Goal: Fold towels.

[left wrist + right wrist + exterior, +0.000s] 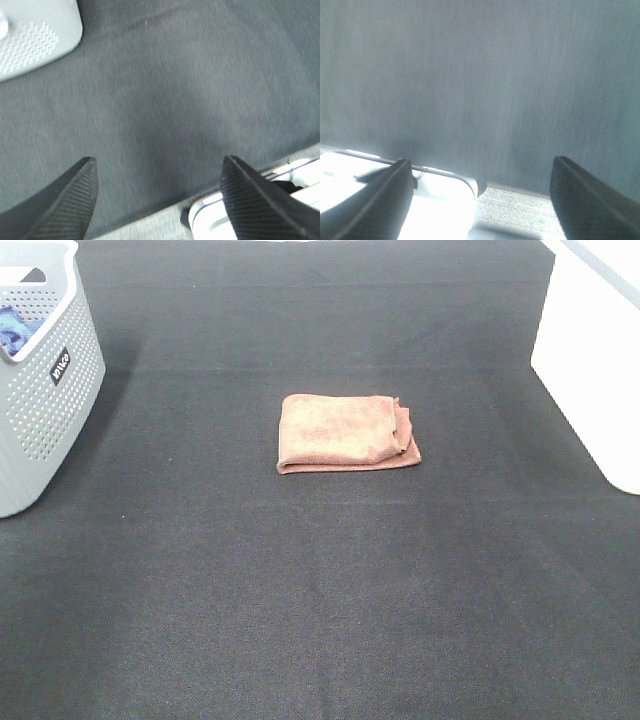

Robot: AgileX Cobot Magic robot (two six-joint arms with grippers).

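Black desk (320,620); folded towel (346,432) lies mid-desk. Left pincer (157,200) and right pincer (480,192) both spread apart, empty.

towels: 1, reddish-brown towel (346,433), folded | baskets: 1, grey perforated basket (40,380), blue item inside (14,330), count unclear | white containers: 1, white bin (595,350), partly out of frame | black cloth table (320,590): 1 | grippers: 2, left gripper (157,192), right gripper (480,192)
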